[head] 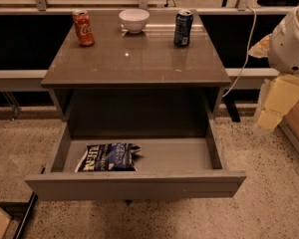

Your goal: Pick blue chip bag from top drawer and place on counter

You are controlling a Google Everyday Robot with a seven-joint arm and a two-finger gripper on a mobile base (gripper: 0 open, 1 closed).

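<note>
The blue chip bag [109,157] lies flat in the front left part of the open top drawer [139,184]; it is dark blue with white lettering. The drawer is pulled far out below the counter [139,59], a glossy grey-brown top. My gripper [275,106] hangs at the right edge of the view, beside the cabinet's right side and above the floor. It is well to the right of the bag, above counter height, and touches nothing.
On the counter stand a red soda can [83,28] at the back left, a white bowl [134,20] at the back middle and a dark blue soda can [183,28] at the back right. A white cable [244,59] hangs right of the cabinet. A box [296,128] sits at the far right.
</note>
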